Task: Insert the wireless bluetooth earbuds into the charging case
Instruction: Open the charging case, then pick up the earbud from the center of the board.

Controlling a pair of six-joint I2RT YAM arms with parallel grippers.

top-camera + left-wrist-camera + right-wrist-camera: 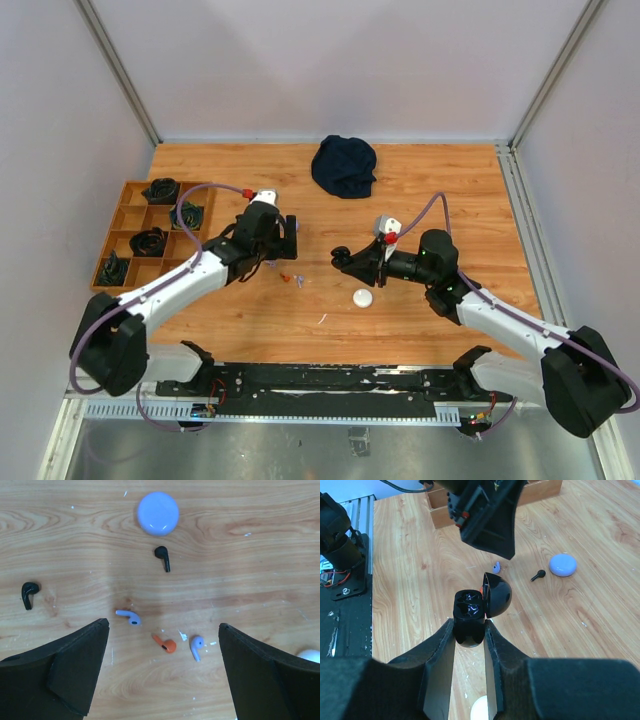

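Sensibly, my right claw (pixel 469 628) pinches the black charging case (pixel 469 611) with its lid (pixel 498 595) tipped open toward two o'clock, ready for loading, while my left claw (pixel 163 625) hangs spread wide above the earbuds (pixel 165 644) loose on the table (pixel 260 570).

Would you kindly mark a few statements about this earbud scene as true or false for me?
1. The right gripper grips a black charging case, lid open. True.
2. The left gripper is shut on the orange earbud. False: it is open; the bud lies on the table.
3. Two black earbuds lie on the table. True.
4. The dark cloth lies in the wooden tray. False: it lies on the table, apart from it.
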